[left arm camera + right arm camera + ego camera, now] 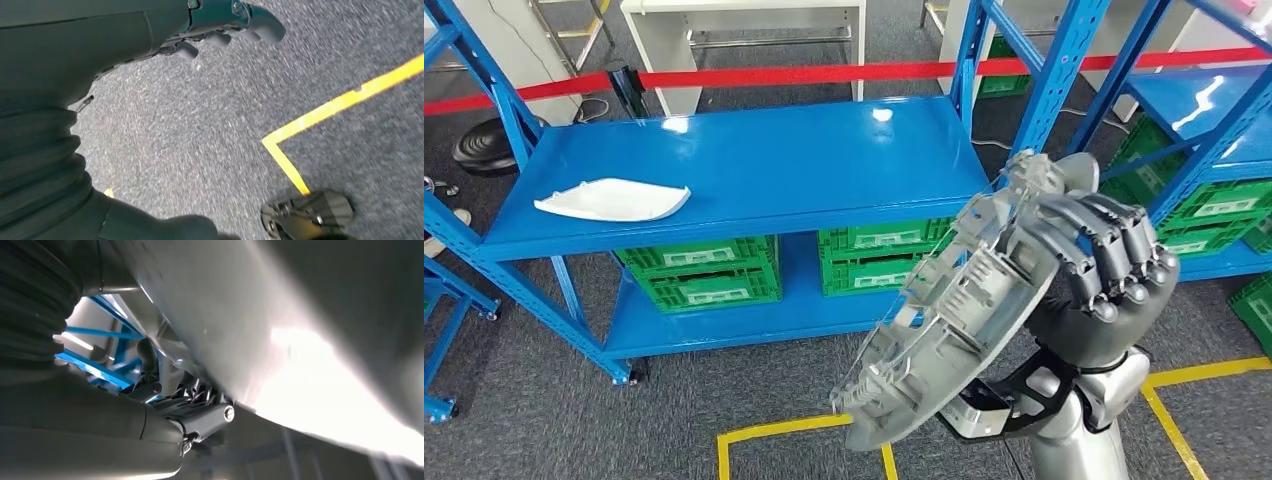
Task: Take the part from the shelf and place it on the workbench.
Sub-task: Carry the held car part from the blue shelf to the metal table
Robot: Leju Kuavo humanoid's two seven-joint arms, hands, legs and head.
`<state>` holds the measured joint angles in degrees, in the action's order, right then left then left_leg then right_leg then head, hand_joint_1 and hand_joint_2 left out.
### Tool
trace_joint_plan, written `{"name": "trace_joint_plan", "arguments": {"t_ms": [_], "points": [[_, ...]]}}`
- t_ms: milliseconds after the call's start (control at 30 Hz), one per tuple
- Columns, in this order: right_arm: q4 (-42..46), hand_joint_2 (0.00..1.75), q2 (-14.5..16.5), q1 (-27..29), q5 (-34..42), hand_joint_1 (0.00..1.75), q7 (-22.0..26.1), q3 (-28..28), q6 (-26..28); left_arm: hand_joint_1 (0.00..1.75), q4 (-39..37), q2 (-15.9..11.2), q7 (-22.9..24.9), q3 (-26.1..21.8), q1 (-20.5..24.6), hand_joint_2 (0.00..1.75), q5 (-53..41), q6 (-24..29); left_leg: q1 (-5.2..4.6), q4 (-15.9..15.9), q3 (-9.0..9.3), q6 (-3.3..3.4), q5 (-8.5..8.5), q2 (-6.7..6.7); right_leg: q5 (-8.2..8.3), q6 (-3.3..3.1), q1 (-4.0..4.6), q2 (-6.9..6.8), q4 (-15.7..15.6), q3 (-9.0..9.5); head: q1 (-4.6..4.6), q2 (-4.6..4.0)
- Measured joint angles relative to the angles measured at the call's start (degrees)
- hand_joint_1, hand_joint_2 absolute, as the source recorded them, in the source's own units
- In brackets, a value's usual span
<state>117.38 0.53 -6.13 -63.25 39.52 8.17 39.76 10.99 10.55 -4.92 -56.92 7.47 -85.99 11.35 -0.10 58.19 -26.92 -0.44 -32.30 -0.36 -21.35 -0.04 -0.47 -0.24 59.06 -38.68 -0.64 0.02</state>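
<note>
Gripping a grey part (pixel 954 310) tilted in front of the blue shelf (pixel 754 170), the right hand (pixel 1094 270) has its fingers curled over the part's upper edge. A white part (pixel 614 198) lies on the shelf's glossy top, green crates (pixel 704 270) beneath, red tape (pixel 824 73) behind. The left hand (pixel 220 25) hangs over grey carpet (pixel 200 125) with yellow lines (pixel 340 105), fingers curled on nothing.

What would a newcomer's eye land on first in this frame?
First, the large grey ribbed part that the right hand holds up close to the head camera, at lower right. Next, the white part lying on the left of the blue shelf top, with green crates beneath.
</note>
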Motion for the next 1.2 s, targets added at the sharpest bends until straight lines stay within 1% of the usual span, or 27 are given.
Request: {"name": "trace_joint_plan", "arguments": {"t_ms": [33,67,100,133,200,233,267,300,367,433,467,500,567,600,667,733,767,800,833,867,900,967,1000,1067,1100,1133,1200], "points": [[-0.03,1.75,0.21,0.13,0.99,1.75,0.19,-0.04,0.00,0.00,-0.02,0.04,0.05,0.00,-0.01,1.75,0.01,-0.04,-0.01,-0.05,-0.52,0.56,0.56,0.13,0.32,0.39,-0.14,0.02,-0.13,-0.09,0.07,0.00],[-0.02,1.75,0.37,0.25,2.15,1.75,0.30,-0.09,-0.01,0.00,-0.03,0.08,0.09,0.00,0.04,1.75,0.02,-0.07,-0.02,-0.07,-1.09,1.15,1.24,0.26,-0.36,0.76,-0.25,0.07,0.25,-0.44,0.09,0.00],[0.02,1.75,0.46,0.33,3.30,1.75,0.33,-0.16,-0.01,0.00,-0.04,0.12,0.09,0.00,0.13,1.75,0.04,-0.09,0.03,-0.16,-1.77,1.70,1.99,0.42,-2.18,1.07,-0.30,0.12,1.56,-1.02,0.07,0.00],[0.05,1.75,0.51,0.33,4.25,1.75,0.33,-0.23,-0.01,0.00,-0.05,0.16,0.03,0.00,0.24,1.75,0.07,-0.10,0.06,-0.17,-2.60,2.09,2.75,0.57,-5.00,1.26,-0.39,0.17,3.98,-1.83,0.03,0.00],[0.09,1.75,0.55,0.33,5.27,1.75,0.38,-0.47,0.00,0.00,-0.05,0.16,-0.15,0.00,0.35,1.75,0.10,-0.11,-0.11,-0.08,-4.38,2.48,4.24,0.71,-10.74,1.53,-0.37,0.20,11.03,-3.44,0.01,0.00],[0.10,1.75,0.55,0.33,5.41,1.75,0.40,-0.58,0.00,0.00,-0.05,0.16,-0.21,0.00,0.35,1.75,0.10,-0.13,-0.21,0.03,-5.39,2.53,5.02,0.78,-12.07,1.58,-0.36,0.20,14.19,-3.74,0.01,0.00],[0.10,1.75,0.55,0.33,5.50,1.75,0.43,-0.65,0.00,0.00,-0.06,0.16,-0.16,0.00,0.34,1.75,0.09,-0.14,-0.31,0.21,-6.45,2.56,5.79,0.85,-12.04,1.54,-0.33,0.20,16.08,-3.38,0.02,0.00],[0.10,1.75,0.55,0.31,5.67,1.75,0.44,-0.67,0.00,0.00,-0.06,0.16,-0.02,0.00,0.34,1.75,0.07,-0.14,-0.40,0.45,-7.63,2.56,6.53,0.90,-10.88,1.39,-0.26,0.20,16.16,-2.04,0.01,0.00],[0.09,1.75,0.54,0.18,6.03,1.75,0.44,-0.67,0.00,0.00,-0.06,0.17,0.41,0.00,0.37,1.75,0.04,-0.14,-0.50,0.99,-9.68,2.47,7.84,0.94,-8.47,0.62,0.15,0.20,10.88,3.39,0.02,0.00],[0.02,1.75,0.53,-0.02,6.14,1.75,0.43,-0.69,-0.01,0.00,-0.06,0.23,0.66,0.00,0.41,1.75,-0.02,-0.15,-0.56,1.30,-10.91,2.10,8.99,0.90,-9.47,-0.26,0.70,0.11,2.87,9.27,0.05,0.00],[-0.06,1.75,0.52,-0.15,6.26,1.75,0.42,-0.70,-0.02,0.00,-0.06,0.25,0.68,0.00,0.42,1.75,-0.04,-0.15,-0.49,1.30,-11.16,1.80,9.54,0.90,-10.42,-0.55,0.98,0.07,0.17,10.78,-0.01,0.00],[-0.17,1.75,0.50,-0.27,6.47,1.75,0.38,-0.72,-0.12,0.00,-0.07,0.25,0.70,0.00,0.41,1.75,-0.06,-0.16,-0.41,1.12,-11.26,1.42,10.10,0.90,-10.74,-0.69,1.17,0.05,-1.11,11.19,-0.08,0.00],[-0.59,1.75,0.42,-0.58,6.86,1.75,0.33,-0.77,-0.34,0.00,-0.09,0.19,0.68,0.00,0.33,1.75,-0.04,-0.24,-0.28,0.75,-11.47,0.68,10.94,0.85,-9.51,-1.12,1.13,-0.02,-1.78,10.41,-0.25,0.00],[-0.86,1.75,0.38,-0.73,6.98,1.75,0.31,-0.82,-0.40,0.00,-0.11,0.15,0.66,-0.01,0.27,1.75,-0.03,-0.34,-0.25,1.12,-11.81,0.27,10.13,0.68,-8.59,-1.48,0.91,-0.08,-2.06,9.85,-0.17,0.00],[-1.43,1.75,0.34,-0.94,7.04,1.75,0.36,-1.01,-0.24,0.00,-0.16,0.05,0.56,-0.02,0.21,1.75,0.00,-0.60,-0.01,4.82,-13.05,-0.63,5.05,0.33,-6.69,-1.93,0.41,-0.22,-2.47,8.27,0.03,0.00],[-2.02,1.75,0.32,-0.97,7.05,1.75,0.41,-1.24,-0.13,0.00,-0.19,0.05,0.49,-0.02,0.21,1.75,0.00,-0.74,0.44,11.64,-14.24,-1.61,-0.53,0.25,-5.06,-1.95,0.17,-0.24,-2.43,6.34,0.17,0.00],[-2.38,1.75,0.31,-0.99,6.97,1.75,0.43,-1.36,-0.11,0.00,-0.19,0.05,0.48,-0.02,0.21,1.75,0.00,-0.75,0.70,14.49,-14.29,-2.04,-1.34,0.26,-4.27,-1.78,0.05,-0.28,-2.35,5.35,0.17,0.00],[-2.75,1.75,0.30,-1.03,6.79,1.75,0.43,-1.47,-0.10,0.00,-0.19,0.04,0.50,-0.02,0.21,1.75,-0.01,-0.75,0.97,15.96,-13.63,-2.43,-0.71,0.26,-3.49,-1.53,-0.11,-0.33,-2.20,4.28,0.16,0.00],[-3.07,1.75,0.30,-1.10,6.56,1.75,0.43,-1.57,-0.09,0.00,-0.19,0.04,0.51,-0.02,0.20,1.75,-0.01,-0.76,1.25,15.50,-12.06,-2.78,0.80,0.27,-2.77,-1.21,-0.32,-0.39,-1.96,3.20,0.17,0.00],[-3.33,1.75,0.30,-1.23,6.30,1.75,0.44,-1.64,-0.08,0.00,-0.19,0.03,0.52,-0.02,0.21,1.75,-0.02,-0.80,1.56,13.18,-9.57,-3.12,2.19,0.27,-2.14,-0.83,-0.53,-0.44,-1.62,2.16,0.18,0.00],[-3.51,1.75,0.31,-1.40,6.08,1.75,0.43,-1.69,-0.08,0.00,-0.19,0.08,0.50,-0.02,0.26,1.75,-0.02,-0.90,1.82,9.48,-6.35,-3.42,2.49,0.23,-1.62,-0.40,-0.66,-0.48,-1.18,1.23,0.20,0.00],[-3.69,1.75,0.28,-1.83,5.92,1.75,0.43,-1.73,-0.03,0.00,-0.15,0.14,0.40,-0.02,0.36,1.75,-0.04,-1.14,1.87,2.79,-1.69,-2.90,0.87,0.01,-0.74,0.54,-0.66,-0.53,-0.39,0.05,0.18,0.00],[-3.74,1.75,0.27,-1.98,5.92,1.75,0.43,-1.75,-0.02,0.00,-0.13,0.16,0.36,-0.02,0.36,1.75,-0.05,-1.22,1.69,1.13,-0.86,-2.23,0.02,-0.06,-0.25,0.99,-0.65,-0.55,-0.32,-0.18,0.16,0.00],[-3.93,1.75,0.26,-2.08,5.92,1.75,0.44,-1.80,0.01,0.00,-0.10,0.14,0.34,-0.02,0.18,1.75,-0.06,-1.25,1.42,0.77,-1.59,-0.58,0.38,0.14,0.70,1.88,-0.88,-0.55,-0.68,-0.30,0.16,0.00],[-4.05,1.75,0.26,-2.07,5.88,1.75,0.45,-1.81,0.01,0.00,-0.10,0.13,0.36,-0.02,0.09,1.75,-0.05,-1.23,1.35,0.79,-2.09,0.11,0.96,0.28,0.17,2.21,-1.07,-0.51,-0.45,-0.58,0.17,0.00],[-4.17,1.75,0.26,-2.06,5.81,1.75,0.44,-1.82,0.01,0.00,-0.10,0.13,0.36,-0.02,0.02,1.75,-0.05,-1.21,1.33,0.75,-2.74,0.69,1.65,0.44,-1.56,2.45,-1.17,-0.47,0.76,-1.16,0.18,0.00],[-4.42,1.75,0.26,-2.08,5.50,1.75,0.43,-1.83,0.00,0.00,-0.09,0.11,0.37,-0.02,-0.01,1.75,-0.03,-1.17,1.23,0.73,-4.27,1.36,3.11,0.62,-7.75,2.59,-1.11,-0.32,6.60,-2.94,0.13,0.00]]}}
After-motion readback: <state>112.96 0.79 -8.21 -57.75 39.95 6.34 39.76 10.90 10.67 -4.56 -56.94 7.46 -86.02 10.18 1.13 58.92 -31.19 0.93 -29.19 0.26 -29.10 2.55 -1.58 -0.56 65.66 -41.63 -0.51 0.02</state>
